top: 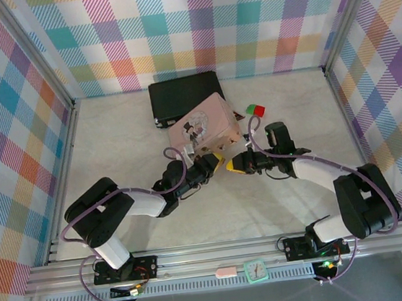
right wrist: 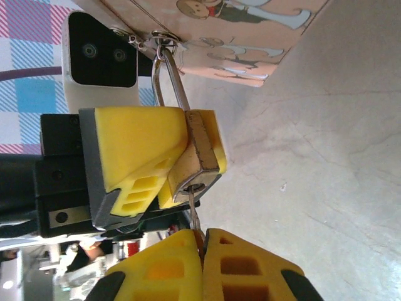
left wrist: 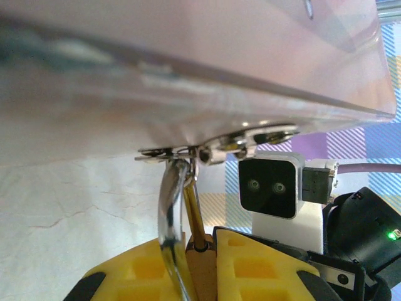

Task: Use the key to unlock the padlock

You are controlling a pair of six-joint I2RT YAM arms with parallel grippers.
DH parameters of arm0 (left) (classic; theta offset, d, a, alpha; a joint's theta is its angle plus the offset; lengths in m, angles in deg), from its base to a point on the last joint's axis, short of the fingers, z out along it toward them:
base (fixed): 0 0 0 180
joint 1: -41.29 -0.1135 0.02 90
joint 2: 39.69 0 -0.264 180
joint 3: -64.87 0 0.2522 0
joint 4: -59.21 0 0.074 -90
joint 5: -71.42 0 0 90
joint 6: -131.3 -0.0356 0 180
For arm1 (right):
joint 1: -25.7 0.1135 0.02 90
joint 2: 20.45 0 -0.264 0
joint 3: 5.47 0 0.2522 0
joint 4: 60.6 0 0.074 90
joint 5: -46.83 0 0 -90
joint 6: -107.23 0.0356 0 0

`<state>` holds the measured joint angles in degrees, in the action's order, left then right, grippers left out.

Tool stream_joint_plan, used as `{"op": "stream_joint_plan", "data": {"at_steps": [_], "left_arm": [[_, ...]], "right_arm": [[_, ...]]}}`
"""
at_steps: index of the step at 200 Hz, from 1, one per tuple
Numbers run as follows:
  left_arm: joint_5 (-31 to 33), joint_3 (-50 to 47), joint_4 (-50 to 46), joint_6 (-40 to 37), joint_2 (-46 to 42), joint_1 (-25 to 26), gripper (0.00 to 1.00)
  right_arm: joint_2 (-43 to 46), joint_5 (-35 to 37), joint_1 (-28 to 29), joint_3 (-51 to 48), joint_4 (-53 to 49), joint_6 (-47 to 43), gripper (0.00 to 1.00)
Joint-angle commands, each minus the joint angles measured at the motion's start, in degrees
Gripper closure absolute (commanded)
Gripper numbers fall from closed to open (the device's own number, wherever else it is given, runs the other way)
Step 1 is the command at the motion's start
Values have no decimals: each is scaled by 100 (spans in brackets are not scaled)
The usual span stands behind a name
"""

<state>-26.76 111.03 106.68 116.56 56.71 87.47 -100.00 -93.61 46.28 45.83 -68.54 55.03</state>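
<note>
The brass padlock [right wrist: 202, 150] hangs by its silver shackle [right wrist: 168, 75] from the metal clasp [left wrist: 213, 147] of the pink box [top: 202, 127]. My left gripper [left wrist: 202, 251] is shut on the padlock [left wrist: 205, 273], its yellow fingers [right wrist: 135, 141] on both sides of the body. The slim grey key [right wrist: 195, 213] sits with its tip in the keyhole on the padlock's underside. My right gripper [right wrist: 203, 241] is shut on the key's head. In the top view both grippers, left [top: 216, 165] and right [top: 234, 165], meet tip to tip just in front of the box.
A black case [top: 184, 94] lies behind the pink box. A red and green block [top: 255, 109] rests to the box's right. Checked walls close off the table on three sides. Open tabletop [top: 281, 214] lies in front of the arms.
</note>
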Motion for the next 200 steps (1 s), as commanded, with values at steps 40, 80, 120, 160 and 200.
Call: {"op": "stream_joint_plan", "data": {"at_steps": [40,80,120,160,200], "left_arm": [[-799,197,673,189,219,127,100],[-723,43,824,273,265,130,100],[-554,-52,882,283,218,148,100],[-442,-61,960,400,282,149,100],[-315,-42,727,487,214,182,100]], "right_arm": [[124,707,34,366,-234,-470,100],[-34,743,5,291,258,557,100],[-138,883,8,-15,1072,1636,100],[-91,1190,8,-312,1584,2335,100],[140,1576,20,-438,1599,1968,100]]}}
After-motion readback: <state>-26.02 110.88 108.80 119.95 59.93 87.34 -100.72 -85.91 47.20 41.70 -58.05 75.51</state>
